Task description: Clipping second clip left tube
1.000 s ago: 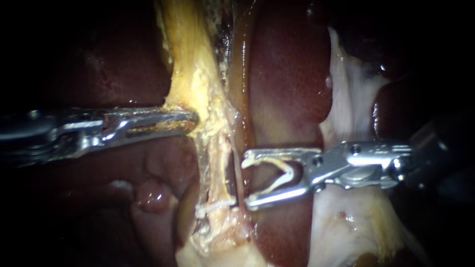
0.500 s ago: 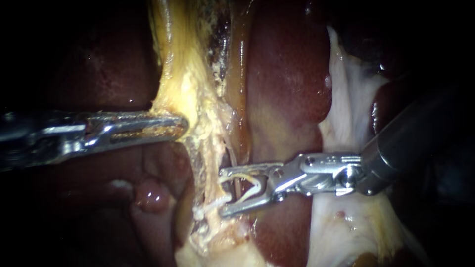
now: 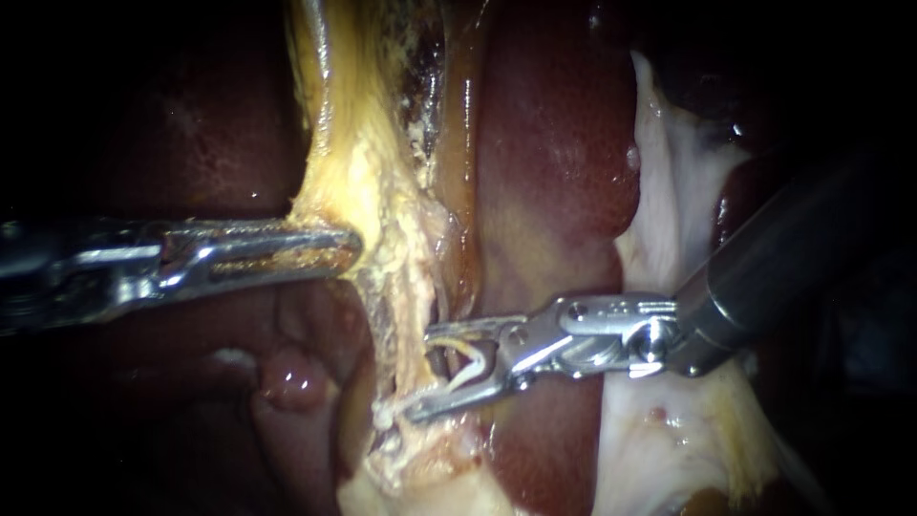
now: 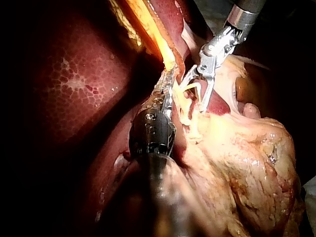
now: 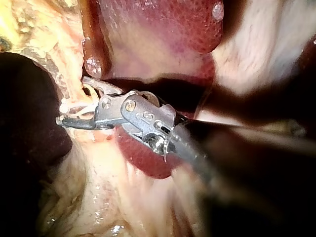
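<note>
In the endoscope view a pale yellow tube [image 3: 406, 306] runs down from frayed fatty tissue [image 3: 358, 162], and this is the left tube. A white clip [image 3: 387, 413] sits across it low down. My right instrument [image 3: 420, 373] has its jaws open with a white clip [image 3: 468, 358] loaded between them. Its jaws straddle the tube just above the seated clip, and its lower jaw lies almost on that clip. My left instrument [image 3: 349, 247] is shut on the fatty tissue and holds it out to the left. The right wrist view shows the same open jaws [image 5: 74, 101] at the tube.
Dark red liver [image 3: 564, 143] fills the middle, with pale whitish tissue [image 3: 669, 220] to its right. A thin reddish tube [image 3: 451, 301] runs just right of the pale one. In the left wrist view the right instrument [image 4: 195, 94] lies just ahead of my left instrument [image 4: 167, 96].
My right instrument has advanced leftward, and its open jaws have come from beside the tube to straddling it. The jaw gap has narrowed. My left instrument has drawn the fatty tissue slightly leftward.
</note>
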`<state>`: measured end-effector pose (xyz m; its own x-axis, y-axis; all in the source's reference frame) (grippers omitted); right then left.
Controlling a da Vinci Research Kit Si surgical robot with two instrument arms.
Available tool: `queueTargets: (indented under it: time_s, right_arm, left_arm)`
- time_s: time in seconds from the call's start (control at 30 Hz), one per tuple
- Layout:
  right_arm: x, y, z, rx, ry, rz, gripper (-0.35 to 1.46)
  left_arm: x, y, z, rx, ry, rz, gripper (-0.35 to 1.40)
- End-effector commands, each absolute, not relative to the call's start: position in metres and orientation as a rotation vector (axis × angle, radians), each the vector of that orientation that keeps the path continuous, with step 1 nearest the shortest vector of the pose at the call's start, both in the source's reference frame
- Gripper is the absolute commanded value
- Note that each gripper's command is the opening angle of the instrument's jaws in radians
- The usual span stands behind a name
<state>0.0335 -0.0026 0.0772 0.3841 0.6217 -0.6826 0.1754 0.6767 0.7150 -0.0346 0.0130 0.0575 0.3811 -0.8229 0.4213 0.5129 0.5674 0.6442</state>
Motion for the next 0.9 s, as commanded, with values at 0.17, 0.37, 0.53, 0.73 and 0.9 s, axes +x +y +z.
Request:
queueTargets:
  time_s: [0.17, 0.37, 0.53, 0.73, 0.9]
  right_arm:
    - [0.0357, -0.0029, 0.0769, 0.859, 1.190, 0.321, 0.54]
    - [0.0368, -0.0035, 0.0777, 0.872, 1.186, 0.325, 0.50]
    - [0.0366, -0.0036, 0.0778, 0.872, 1.186, 0.324, 0.37]
    - [0.0355, -0.0029, 0.0774, 0.853, 1.189, 0.346, -0.35]
    - [0.0351, -0.0023, 0.0776, 0.848, 1.178, 0.360, -0.35]
  left_arm:
    - [-0.0347, 0.0130, 0.0576, 0.448, -0.792, -0.890, -0.35]
    - [-0.0348, 0.0130, 0.0576, 0.448, -0.792, -0.890, -0.35]
    - [-0.0349, 0.0129, 0.0577, 0.447, -0.792, -0.891, -0.35]
    - [-0.0349, 0.0129, 0.0577, 0.447, -0.792, -0.891, -0.35]
    - [-0.0348, 0.0130, 0.0578, 0.447, -0.792, -0.890, -0.35]
